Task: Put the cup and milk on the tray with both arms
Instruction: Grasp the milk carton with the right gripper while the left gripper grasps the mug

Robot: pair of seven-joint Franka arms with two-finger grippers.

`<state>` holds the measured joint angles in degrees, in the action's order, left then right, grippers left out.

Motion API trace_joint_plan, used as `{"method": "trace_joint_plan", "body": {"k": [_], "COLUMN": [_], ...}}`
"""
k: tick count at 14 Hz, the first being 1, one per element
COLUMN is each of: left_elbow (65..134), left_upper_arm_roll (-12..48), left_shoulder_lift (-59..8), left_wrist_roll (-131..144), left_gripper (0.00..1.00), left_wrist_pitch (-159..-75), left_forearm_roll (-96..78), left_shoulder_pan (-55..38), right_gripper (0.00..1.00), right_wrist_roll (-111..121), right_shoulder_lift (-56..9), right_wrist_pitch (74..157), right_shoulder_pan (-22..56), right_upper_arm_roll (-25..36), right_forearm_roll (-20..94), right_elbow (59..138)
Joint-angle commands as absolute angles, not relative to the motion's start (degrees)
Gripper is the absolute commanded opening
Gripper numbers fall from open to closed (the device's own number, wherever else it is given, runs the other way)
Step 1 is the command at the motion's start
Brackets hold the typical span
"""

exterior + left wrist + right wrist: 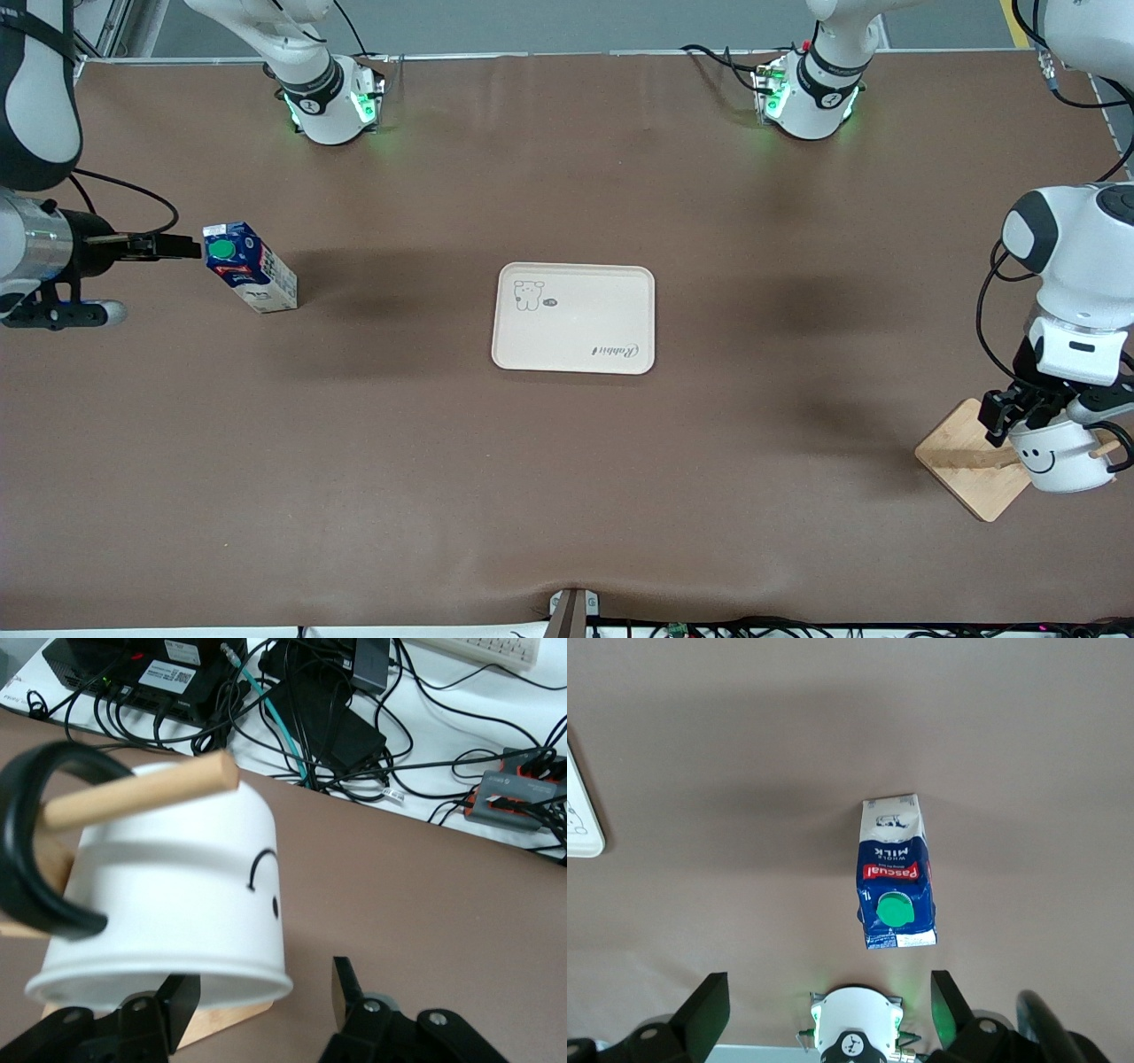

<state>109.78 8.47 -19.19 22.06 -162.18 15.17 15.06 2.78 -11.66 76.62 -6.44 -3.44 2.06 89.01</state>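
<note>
Front view — tray (574,316) lies flat at mid-table, nothing on it. Milk (249,266) stands upright toward the right arm's end of the table; right gripper (173,245) sits just beside its top, fingers (702,1014) spread wide, not touching. Cup (1060,454) hangs on a wooden peg (142,790) of the wooden rack (970,461) at the left arm's end — left gripper (1019,412) at its rim, fingers (350,988) apart on either side.
</note>
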Motion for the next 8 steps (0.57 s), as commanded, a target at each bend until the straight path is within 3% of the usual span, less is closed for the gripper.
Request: {"method": "trace_joint_plan", "body": {"k": [1, 5, 8], "left_elbow": [105.83, 104.94, 105.03], "left_upper_arm_roll": [8.61, 8.61, 8.61], "left_shoulder_lift": [-21.79, -22.94, -22.94], "left_wrist_roll": [23.29, 23.29, 23.29], "left_gripper": [0.6, 0.49, 0.23], "left_wrist_pitch": [-162.33, -162.42, -162.42], "left_forearm_roll": [17.05, 17.49, 18.02], "left_shoulder_pan": [15.12, 15.12, 15.12], "right_gripper": [1.0, 1.0, 1.0], "right_wrist_roll": [2.81, 2.9, 3.43], "right_shoulder_lift": [-11.43, -11.16, -7.85], "right_wrist_pitch": [76.55, 79.18, 87.68], "right_shoulder_pan": [-7.12, -7.21, -7.74], "right_upper_arm_roll": [-3.96, -3.87, -3.95], "right_forearm_roll": [2.72, 2.64, 2.37], "right_elbow": [91.13, 94.47, 105.34]}}
